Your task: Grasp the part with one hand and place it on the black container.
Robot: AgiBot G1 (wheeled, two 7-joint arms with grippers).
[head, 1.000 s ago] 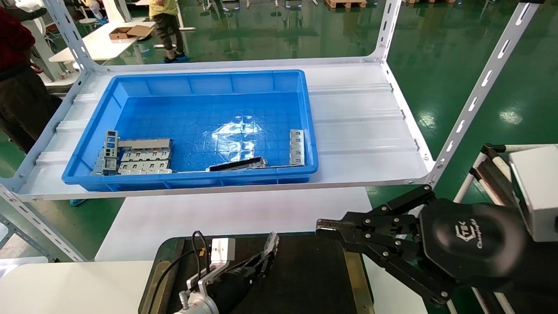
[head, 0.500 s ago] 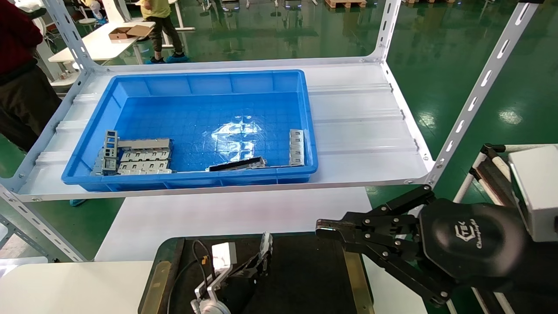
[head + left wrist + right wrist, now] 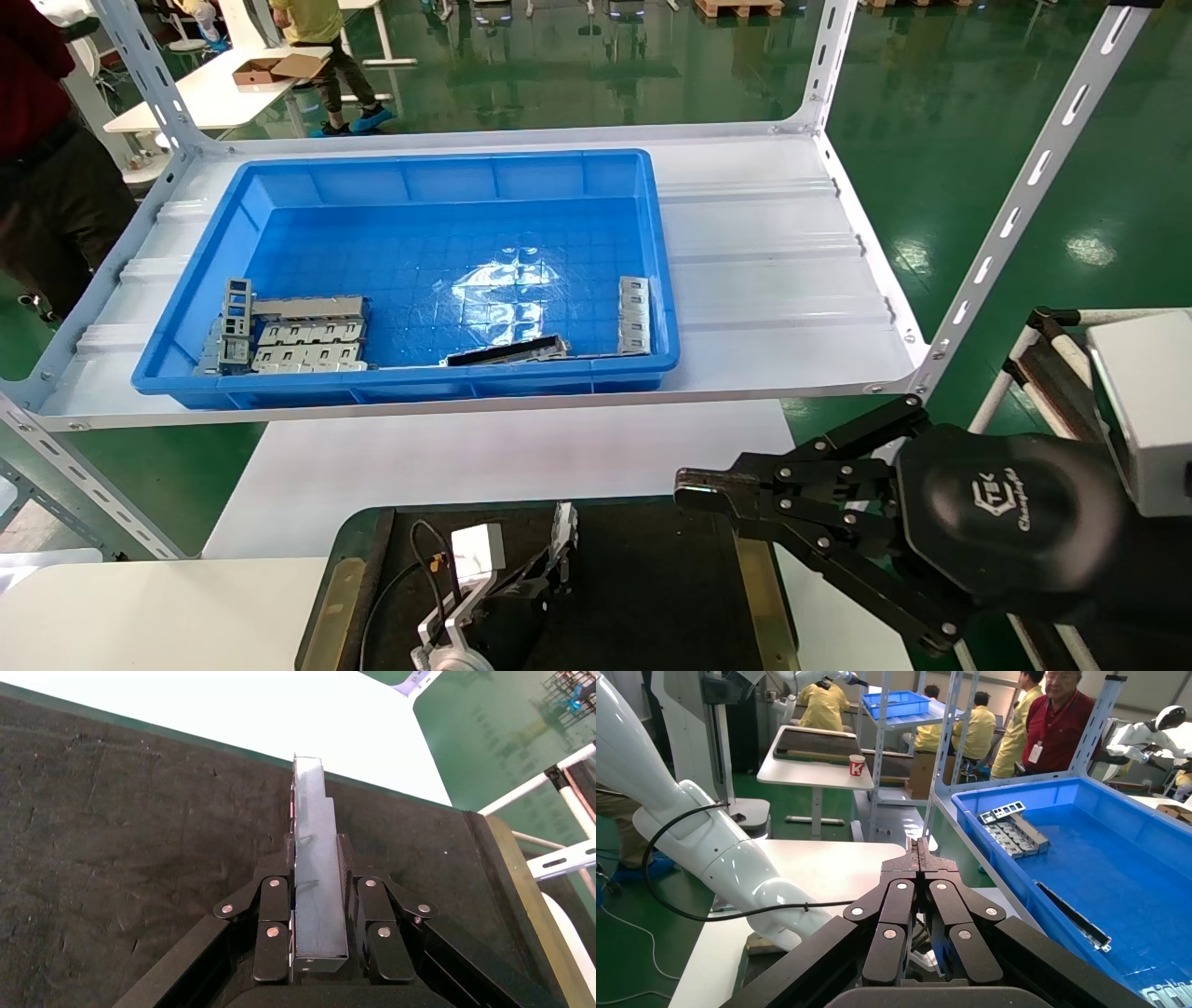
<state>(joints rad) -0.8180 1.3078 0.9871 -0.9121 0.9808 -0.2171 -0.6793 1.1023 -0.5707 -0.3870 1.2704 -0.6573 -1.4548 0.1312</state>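
The part, a slim light-grey metal bar, stands nearly upright between the fingers of my left gripper, which is shut on it. In the left wrist view the part sticks out past the left gripper, just above the black container. Whether the bar's tip touches the mat is not clear. The black container lies at the near edge of the white table. My right gripper hangs shut and empty beside the container's far right corner; the right gripper shows its jaws pressed together.
A blue bin sits on the white shelf behind. It holds grey cage blocks, a dark bar and a grey strip. Slanted shelf posts flank the right side. People move in the background.
My left gripper has shifted slightly left and lower with the part, which now stands more upright over the black container. The right arm has not moved.
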